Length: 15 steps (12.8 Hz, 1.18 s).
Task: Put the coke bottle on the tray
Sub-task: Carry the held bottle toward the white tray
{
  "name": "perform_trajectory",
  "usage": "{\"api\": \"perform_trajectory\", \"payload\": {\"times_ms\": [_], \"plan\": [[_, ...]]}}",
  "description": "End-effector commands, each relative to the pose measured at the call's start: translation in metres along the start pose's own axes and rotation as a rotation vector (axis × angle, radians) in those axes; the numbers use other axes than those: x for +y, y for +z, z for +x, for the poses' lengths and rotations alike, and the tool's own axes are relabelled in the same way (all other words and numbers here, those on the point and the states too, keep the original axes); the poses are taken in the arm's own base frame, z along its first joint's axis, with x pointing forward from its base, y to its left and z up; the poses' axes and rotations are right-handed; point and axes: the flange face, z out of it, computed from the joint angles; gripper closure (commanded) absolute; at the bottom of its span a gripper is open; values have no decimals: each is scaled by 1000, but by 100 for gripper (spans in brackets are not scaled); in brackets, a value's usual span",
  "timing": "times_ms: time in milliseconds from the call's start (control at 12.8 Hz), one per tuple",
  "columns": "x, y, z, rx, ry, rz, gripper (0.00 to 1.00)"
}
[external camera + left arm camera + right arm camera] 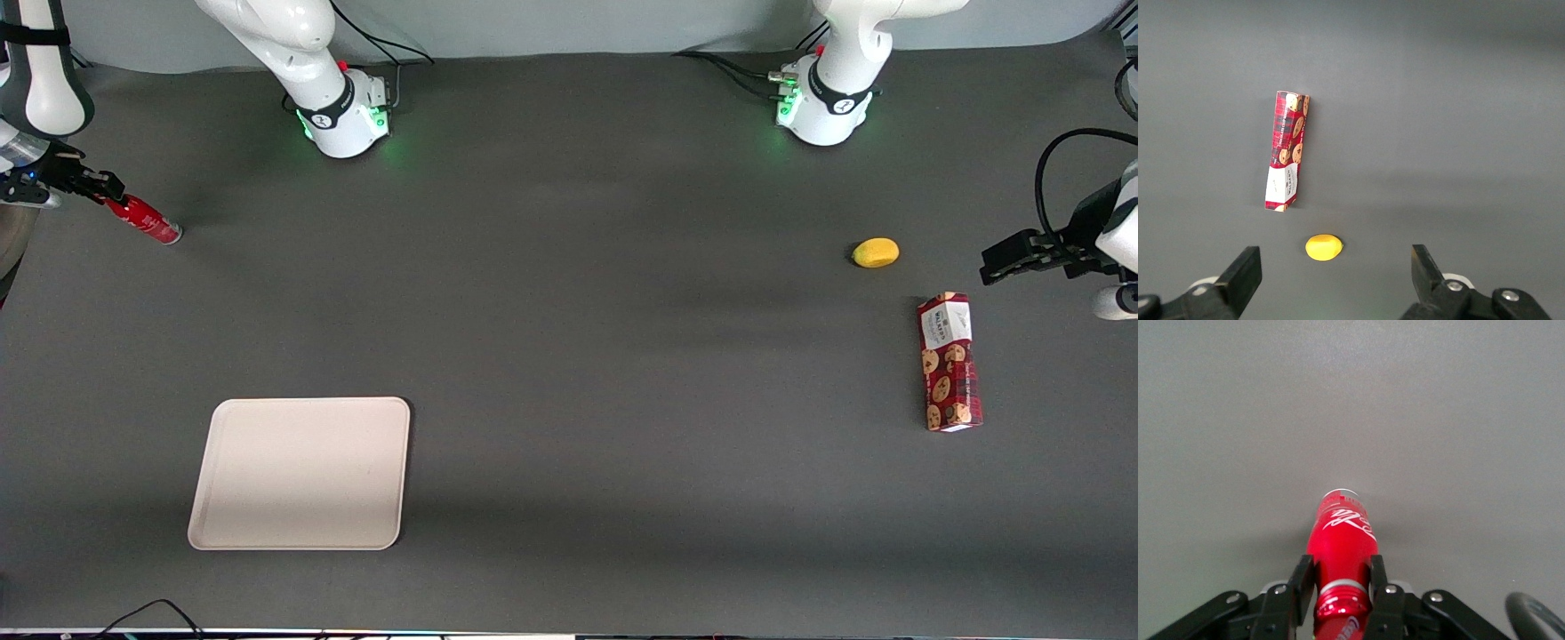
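The coke bottle (147,220) is a slim all-red bottle standing upright at the working arm's end of the table. In the right wrist view the bottle (1343,533) shows white lettering and points away from the camera. My right gripper (108,189) is at the bottle's neck. In the right wrist view the gripper (1340,572) has one black finger (1302,583) on each side of the neck, pressed against it near the cap. The beige tray (302,471) lies flat and bare, much nearer to the front camera than the bottle.
A red cookie-patterned box (949,362) and a small yellow fruit (876,252) lie toward the parked arm's end of the table; both also show in the left wrist view, the box (1288,152) and the fruit (1323,247). Two arm bases (347,111) stand at the table's back edge.
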Motion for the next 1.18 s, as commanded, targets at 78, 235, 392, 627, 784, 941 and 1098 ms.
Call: {"api": "perform_trajectory", "payload": {"times_ms": [78,235,392,627,784,941,1098], "plan": [[-1,1,1,19,26,14,70],[-3,1,3,14,27,23,88],[-5,-5,7,8,18,26,100],[2,-33,17,-8,8,33,100],[6,-69,33,-25,13,30,100],[8,-118,56,-49,-3,18,100],[6,-176,80,-59,-22,-5,100]]}}
